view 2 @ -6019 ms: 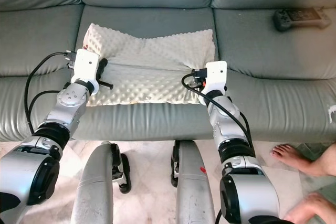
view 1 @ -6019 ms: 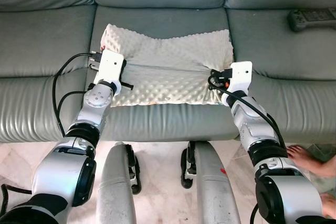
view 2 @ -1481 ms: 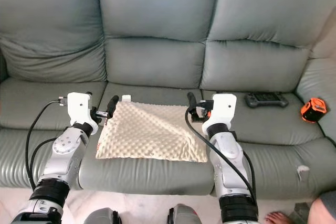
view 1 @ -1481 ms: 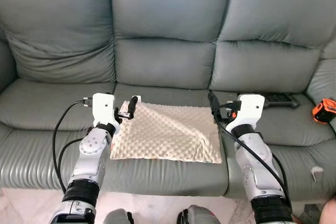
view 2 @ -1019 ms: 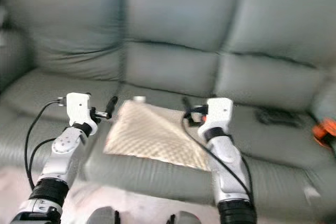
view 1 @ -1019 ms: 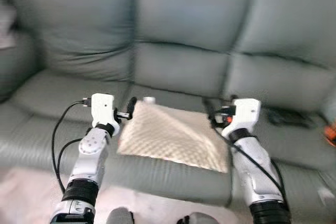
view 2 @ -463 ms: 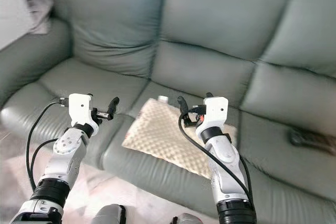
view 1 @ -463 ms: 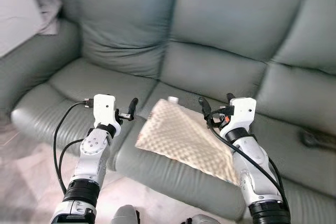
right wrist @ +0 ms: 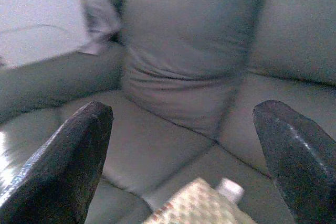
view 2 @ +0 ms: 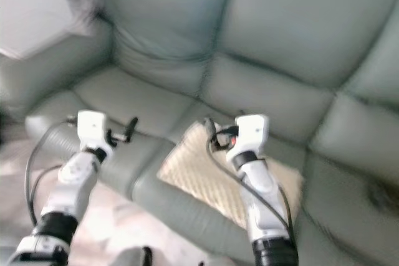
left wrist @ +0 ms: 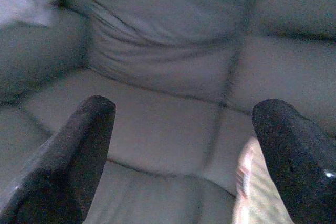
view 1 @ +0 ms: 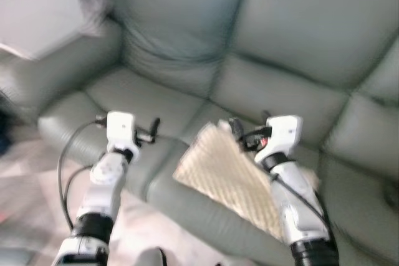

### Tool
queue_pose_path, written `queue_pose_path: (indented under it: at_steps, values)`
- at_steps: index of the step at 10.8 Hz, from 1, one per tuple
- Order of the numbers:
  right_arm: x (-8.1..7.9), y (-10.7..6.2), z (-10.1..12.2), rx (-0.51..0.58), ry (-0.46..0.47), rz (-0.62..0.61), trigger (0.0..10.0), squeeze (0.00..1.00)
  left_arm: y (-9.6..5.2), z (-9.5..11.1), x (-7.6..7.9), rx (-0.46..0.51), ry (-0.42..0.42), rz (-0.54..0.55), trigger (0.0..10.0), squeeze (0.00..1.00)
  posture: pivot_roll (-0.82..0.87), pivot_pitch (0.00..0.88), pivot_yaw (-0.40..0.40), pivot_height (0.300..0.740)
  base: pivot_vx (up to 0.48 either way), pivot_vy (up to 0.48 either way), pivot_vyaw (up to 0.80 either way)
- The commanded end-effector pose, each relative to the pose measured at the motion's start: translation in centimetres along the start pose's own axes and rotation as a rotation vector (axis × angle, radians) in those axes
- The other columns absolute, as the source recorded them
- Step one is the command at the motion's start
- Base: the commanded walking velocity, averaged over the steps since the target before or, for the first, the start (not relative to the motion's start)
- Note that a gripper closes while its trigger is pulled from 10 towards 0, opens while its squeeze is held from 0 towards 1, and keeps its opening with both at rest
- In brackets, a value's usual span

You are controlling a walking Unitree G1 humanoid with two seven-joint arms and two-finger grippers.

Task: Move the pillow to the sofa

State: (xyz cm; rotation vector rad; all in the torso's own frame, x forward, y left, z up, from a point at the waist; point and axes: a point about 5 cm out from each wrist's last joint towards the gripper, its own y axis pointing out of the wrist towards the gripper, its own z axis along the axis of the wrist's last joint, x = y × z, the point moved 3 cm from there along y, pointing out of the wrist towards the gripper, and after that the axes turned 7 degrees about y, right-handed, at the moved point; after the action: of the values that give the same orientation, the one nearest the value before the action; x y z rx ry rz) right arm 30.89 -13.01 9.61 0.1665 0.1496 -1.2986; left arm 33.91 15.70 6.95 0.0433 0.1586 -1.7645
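Both hands hang empty with their black fingers spread wide — the left hand (view 1: 151, 130) over the sofa's left seat cushion, the right hand (view 1: 235, 130) high above the pillow's far corner, neither touching anything. Largest in view is the grey-green leather sofa (view 1: 274, 48), its three seats and puffed back cushions blurred. On its left arm rests a pale, crumpled cloth (view 1: 53, 10), too smeared to name further. Next comes the cream dimpled pillow (view 1: 224, 175), lying flat on the middle seat, reaching to its front edge. Judging from this, the task looks done — the pillow is on the sofa and released, with nothing left but to pull away. No brand, label or writing can be read.
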Motion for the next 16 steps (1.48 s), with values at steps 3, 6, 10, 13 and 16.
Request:
queue_pose_path:
  at_steps: [3, 6, 10, 13, 16]
  values:
    - [0.6, -0.2, 0.0, -0.002, -0.003, -0.011, 10.0, 0.0, 0.0, -0.5, 0.7, -0.024, -0.001, -0.016, 10.0, 0.0, -0.12, 0.023, -0.037, 0.74, 0.0, 0.262, 0.77]
    - [0.5, -0.1, 0.0, -0.003, -0.001, -0.007, 10.0, 0.0, -0.1, -0.6, 0.5, -0.027, 0.001, -0.01, 10.0, 0.0, -0.12, 0.021, -0.039, 0.74, 0.0, 0.48, 0.77]
    - [0.3, 0.0, 0.0, -0.001, 0.005, 0.005, 10.0, 0.0, -0.1, -0.6, 0.4, -0.027, 0.004, -0.007, 10.0, 0.0, -0.11, 0.019, -0.04, 0.74, 0.0, 0.48, 0.77]
    - [-0.2, 0.0, -0.2, -0.004, 0.023, 0.034, 10.0, 0.0, -0.2, -0.6, 0.3, -0.025, 0.014, -0.003, 10.0, 0.0, -0.1, 0.021, -0.04, 0.74, 0.0, 0.48, 0.77]
    - [-0.6, -0.1, -0.3, -0.007, 0.038, 0.052, 10.0, 0.0, -0.4, -0.7, 0.3, -0.031, 0.021, 0.0, 10.0, 0.0, -0.1, 0.03, -0.036, 0.74, 0.0, 0.48, 0.77]
